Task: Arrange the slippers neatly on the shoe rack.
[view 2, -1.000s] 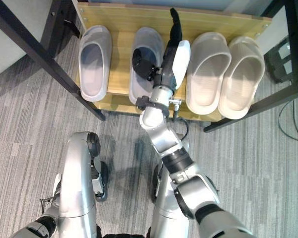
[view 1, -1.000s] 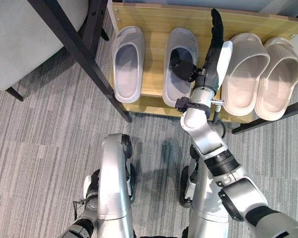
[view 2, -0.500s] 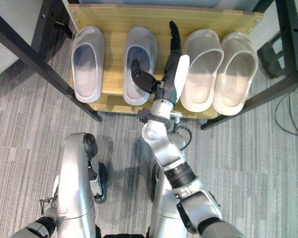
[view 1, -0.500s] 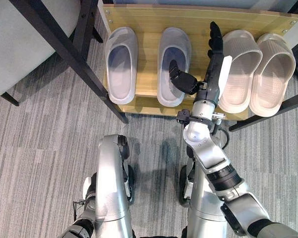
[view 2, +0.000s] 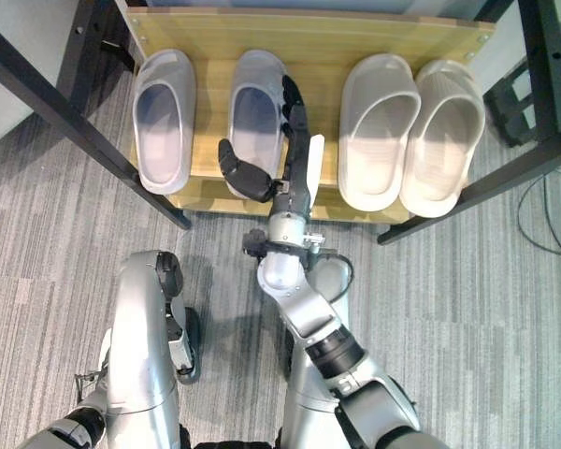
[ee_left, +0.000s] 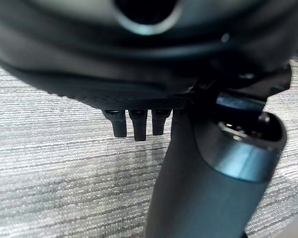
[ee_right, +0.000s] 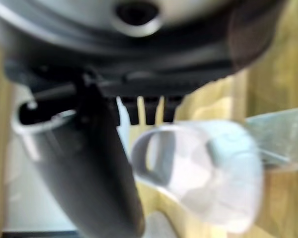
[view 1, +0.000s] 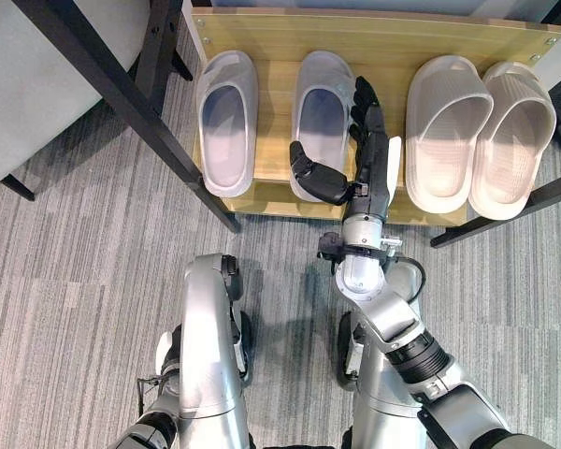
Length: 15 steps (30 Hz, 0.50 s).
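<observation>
Four smooth, rounded foam slippers lie toes-inward on the pale wooden rack point(view 1: 290, 37): a grey pair point(view 1: 227, 117) left of the right hand point(view 1: 369, 154), a cream pair point(view 1: 481, 131) (ribbed insoles) to its right. That hand is released, fingers straight, thumb splayed, hovering beside the nearer grey slipper. The left hand point(ee_left: 139, 116) hangs over ribbed carpet point(view 1: 75, 271), fingers straight.

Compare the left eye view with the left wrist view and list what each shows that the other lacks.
The left eye view has the wooden shoe rack, two pale grey slippers, two beige slippers and the open right hand beside the inner grey slipper. The left wrist view has the left hand, fingers straight. Both show the grey striped carpet.
</observation>
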Available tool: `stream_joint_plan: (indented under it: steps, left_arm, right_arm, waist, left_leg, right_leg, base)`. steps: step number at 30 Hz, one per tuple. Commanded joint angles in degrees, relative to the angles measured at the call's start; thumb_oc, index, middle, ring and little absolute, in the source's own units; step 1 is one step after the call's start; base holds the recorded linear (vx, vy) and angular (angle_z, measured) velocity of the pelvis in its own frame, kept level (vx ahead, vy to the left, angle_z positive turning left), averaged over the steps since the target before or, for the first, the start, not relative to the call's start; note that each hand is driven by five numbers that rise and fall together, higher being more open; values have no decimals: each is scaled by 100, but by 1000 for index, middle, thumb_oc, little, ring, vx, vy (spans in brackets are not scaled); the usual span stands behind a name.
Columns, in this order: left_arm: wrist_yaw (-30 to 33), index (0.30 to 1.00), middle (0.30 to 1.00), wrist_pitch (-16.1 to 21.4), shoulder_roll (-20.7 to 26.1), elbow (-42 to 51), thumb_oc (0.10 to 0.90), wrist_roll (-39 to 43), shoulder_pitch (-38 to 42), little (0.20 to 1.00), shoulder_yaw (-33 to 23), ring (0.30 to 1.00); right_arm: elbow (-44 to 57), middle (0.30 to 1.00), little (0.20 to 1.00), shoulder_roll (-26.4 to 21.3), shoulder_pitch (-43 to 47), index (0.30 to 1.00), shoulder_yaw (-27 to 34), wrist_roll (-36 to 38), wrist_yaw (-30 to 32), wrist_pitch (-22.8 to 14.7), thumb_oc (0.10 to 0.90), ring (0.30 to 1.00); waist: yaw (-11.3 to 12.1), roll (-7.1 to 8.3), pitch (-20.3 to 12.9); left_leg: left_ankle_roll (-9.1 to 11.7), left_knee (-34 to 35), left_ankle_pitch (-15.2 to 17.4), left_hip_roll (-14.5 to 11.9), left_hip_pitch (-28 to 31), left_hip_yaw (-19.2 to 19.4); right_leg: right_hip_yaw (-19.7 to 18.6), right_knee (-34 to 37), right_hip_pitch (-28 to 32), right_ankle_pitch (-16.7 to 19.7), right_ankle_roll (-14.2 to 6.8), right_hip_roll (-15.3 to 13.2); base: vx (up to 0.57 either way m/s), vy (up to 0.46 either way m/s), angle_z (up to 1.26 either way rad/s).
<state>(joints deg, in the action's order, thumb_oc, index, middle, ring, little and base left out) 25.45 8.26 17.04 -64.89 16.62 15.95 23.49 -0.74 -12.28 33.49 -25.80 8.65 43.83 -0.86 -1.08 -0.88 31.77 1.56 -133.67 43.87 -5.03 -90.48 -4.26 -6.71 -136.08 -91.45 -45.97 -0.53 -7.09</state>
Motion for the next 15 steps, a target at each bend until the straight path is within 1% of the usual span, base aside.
stream_joint_plan:
  steps: [1, 5, 6, 15]
  left_arm:
    - [212, 900, 900, 1, 10, -133, 800, -216, -311, 900, 139, 900]
    - [221, 900, 900, -1, 11, -115, 800, -230, -307, 900, 137, 900]
    - [240, 900, 900, 2, 23, -86, 800, -249, -283, 900, 140, 900]
    - [236, 900, 900, -23, 56, -103, 800, -307, -252, 900, 172, 900]
  right_arm:
    - [1423, 900, 900, 98, 142, 900, -141, -78, 12, -841, 800, 900]
    - [1454, 900, 900, 104, 84, 900, -180, -50, -18, -832, 800, 900]
    - [1465, 900, 900, 100, 41, 900, -237, 53, -59, -847, 800, 900]
    - [1311, 900, 900, 129, 123, 900, -302, 222, -94, -938, 800, 900]
  waist:
    - [210, 55, -198]
    - [202, 65, -198]
    - [201, 56, -198]
    - [224, 33, -198]
  left_leg:
    - [-306, 518, 79, 511, 53, -349]
    - [-306, 510, 82, 511, 53, -343]
    - [-299, 521, 72, 513, 53, -331]
    - [-291, 533, 43, 521, 53, -337]
  right_leg:
    - [-597, 53, 150, 317, 407, 150]
    - [-609, 48, 150, 315, 402, 146]
    - [-608, 59, 150, 317, 401, 142]
    - [-608, 53, 150, 335, 391, 146]
  base:
    - [0, 0, 0]
    - [0, 0, 0]
    - [0, 0, 0]
    - [0, 0, 0]
